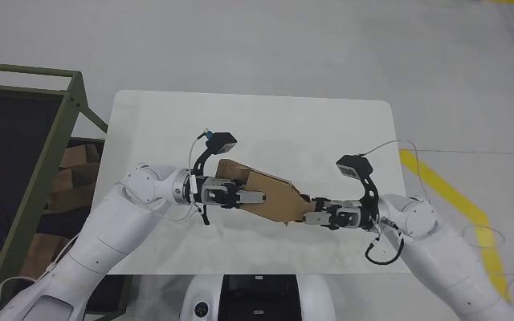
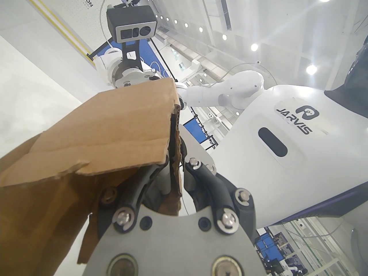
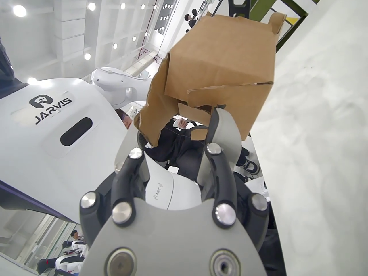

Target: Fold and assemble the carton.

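The white table [image 1: 257,120] takes up the middle of the top view. Just beside its left edge stands a green rack [image 1: 74,100] with flat cardboard [image 1: 71,172] stacked inside.

The brown carton [image 1: 265,193] is over the near half of the table, between the two arms. Its length runs left to right, and its right end slants a little toward the robot. It is held up in the air, clear of the table. It is partly folded. In the right wrist view its sides already form a box shape, the end facing that camera is open, and a loose flap [image 3: 149,110] with a ragged edge hangs off one side.

The left gripper [image 1: 245,195] is at the left part of the carton. In the left wrist view its fingers are clenched on the edge of a carton wall, with the corrugated board pinched between them.

The right gripper [image 1: 312,217] is at the right end of the carton. In its own wrist view the jaws stand wide apart, released and holding nothing. One fingertip [image 3: 220,119] touches the torn edge of the carton and the other finger sits just beside the flap.
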`<action>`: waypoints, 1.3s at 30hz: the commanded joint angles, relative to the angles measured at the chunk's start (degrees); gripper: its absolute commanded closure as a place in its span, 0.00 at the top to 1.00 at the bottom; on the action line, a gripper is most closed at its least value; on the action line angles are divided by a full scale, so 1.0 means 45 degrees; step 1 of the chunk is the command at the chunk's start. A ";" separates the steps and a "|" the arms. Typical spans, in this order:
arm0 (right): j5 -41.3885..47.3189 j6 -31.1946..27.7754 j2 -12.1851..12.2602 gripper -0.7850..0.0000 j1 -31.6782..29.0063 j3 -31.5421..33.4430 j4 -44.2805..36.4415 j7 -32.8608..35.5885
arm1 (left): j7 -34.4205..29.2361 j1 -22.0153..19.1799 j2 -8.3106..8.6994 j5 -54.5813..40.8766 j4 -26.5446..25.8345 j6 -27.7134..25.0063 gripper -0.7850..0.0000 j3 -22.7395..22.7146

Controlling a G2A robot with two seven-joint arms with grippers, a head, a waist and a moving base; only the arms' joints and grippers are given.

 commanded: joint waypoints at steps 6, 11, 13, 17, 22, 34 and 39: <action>0.0076 0.0051 -0.0062 0.45 0.0229 -0.0237 0.0238 0.0051 | -0.0020 -0.0019 0.0003 -0.0001 -0.0039 0.0020 0.00 0.0018; 0.0167 0.0112 -0.0149 0.43 0.0487 -0.0446 0.0518 0.0112 | 0.0111 0.0030 0.0016 0.0076 -0.0171 -0.0111 0.00 -0.0028; 0.0190 0.0123 -0.0179 0.42 0.0559 -0.0513 0.0594 0.0122 | 0.0153 0.0070 0.0027 0.0093 -0.0221 -0.0153 0.00 -0.0046; 0.0178 0.0122 -0.0245 0.40 0.0698 -0.0639 0.0786 0.0121 | 0.0214 0.0123 0.0053 0.0122 -0.0291 -0.0214 0.00 -0.0069; 0.0016 0.0112 -0.0290 0.41 0.0793 -0.0629 0.1024 0.0111 | 0.0272 0.0151 0.0082 0.0141 -0.0360 -0.0273 0.00 -0.0075; -0.1465 0.0276 -0.0369 0.44 0.0497 -0.0208 0.0834 -0.1015 | 0.0312 0.0135 0.0151 0.0131 -0.0396 -0.0312 0.00 0.0011; -0.1877 0.0336 -0.0389 0.45 0.0303 -0.0092 0.0520 -0.1289 | 0.0305 0.0092 0.0169 0.0108 -0.0371 -0.0305 0.00 0.0071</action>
